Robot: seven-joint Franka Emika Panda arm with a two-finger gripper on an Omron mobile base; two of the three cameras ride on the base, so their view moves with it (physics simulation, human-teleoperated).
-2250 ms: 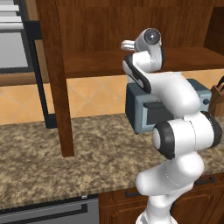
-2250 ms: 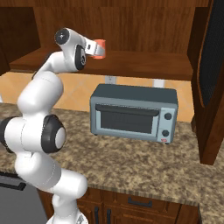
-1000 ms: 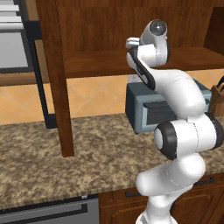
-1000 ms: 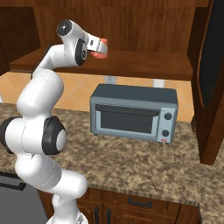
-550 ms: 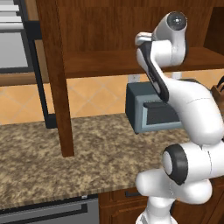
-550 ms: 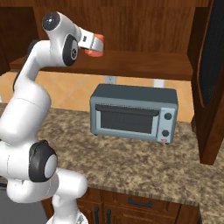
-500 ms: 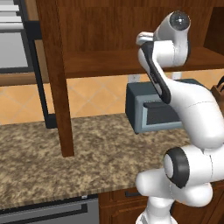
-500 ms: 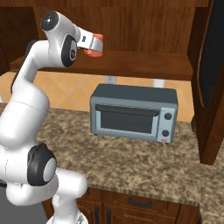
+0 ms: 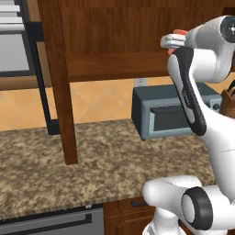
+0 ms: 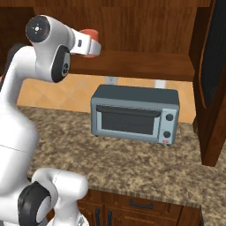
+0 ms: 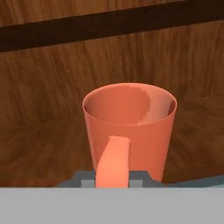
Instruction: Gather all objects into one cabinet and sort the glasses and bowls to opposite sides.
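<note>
A salmon-orange mug (image 11: pixel 129 124) is upright, its handle (image 11: pixel 113 161) toward the hand camera, and my gripper (image 11: pixel 113 180) is shut on that handle. In the right base view the mug (image 10: pixel 91 32) and gripper (image 10: pixel 89 44) hang just in front of the reddish-brown cabinet, slightly above its bottom board (image 10: pixel 145 64). In the left base view the mug (image 9: pixel 178 33) peeks out beside the gripper (image 9: pixel 172 42), before the cabinet's wooden back (image 9: pixel 114 32). The cream mug, the other orange mug and the black bowl are out of view.
A grey toaster oven (image 10: pixel 134 114) stands on the speckled stone counter (image 10: pixel 132 163) under the cabinet. An open cabinet door (image 10: pixel 215 66) hangs at the right, another door edge (image 9: pixel 57 82) at the left. Drawers with black handles (image 10: pixel 141 204) sit below.
The arm has folded back toward its base, its elbow sinking lower. The held mug has shifted a little, rightward in the left base view and leftward in the right base view, still at the cabinet opening.
</note>
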